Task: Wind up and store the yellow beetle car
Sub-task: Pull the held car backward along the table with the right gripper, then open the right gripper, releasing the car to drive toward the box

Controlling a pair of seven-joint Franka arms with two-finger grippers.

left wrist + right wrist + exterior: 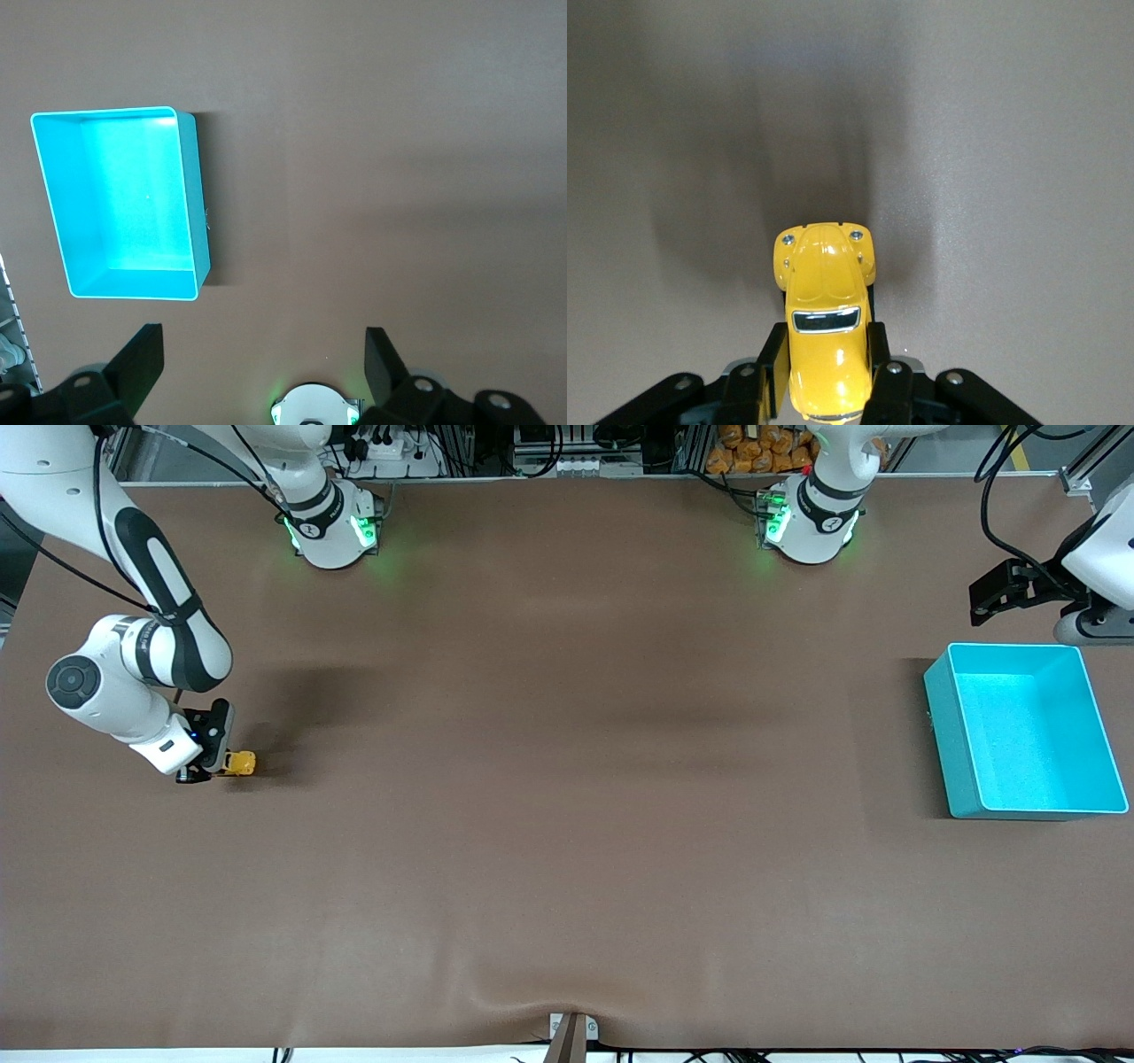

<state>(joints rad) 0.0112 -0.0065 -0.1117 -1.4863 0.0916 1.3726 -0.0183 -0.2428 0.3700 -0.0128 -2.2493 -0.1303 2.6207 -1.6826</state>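
Observation:
The yellow beetle car (pixel 239 763) sits on the brown table at the right arm's end. My right gripper (pixel 213 765) is low at the table and shut on the car's sides; in the right wrist view the car (pixel 824 310) lies between the two fingers (pixel 772 367), nose pointing away. The turquoise bin (pixel 1023 729) stands at the left arm's end of the table, open and empty; it also shows in the left wrist view (pixel 190 190). My left gripper (pixel 1005 591) is open and empty, held up above the table beside the bin's farther edge, and the left arm waits.
The arms' white bases (pixel 332 527) (pixel 811 522) stand along the farther edge of the table. The brown mat has a small ripple at the nearer edge (pixel 567 1001). The left arm's base also shows in the left wrist view (pixel 312 405).

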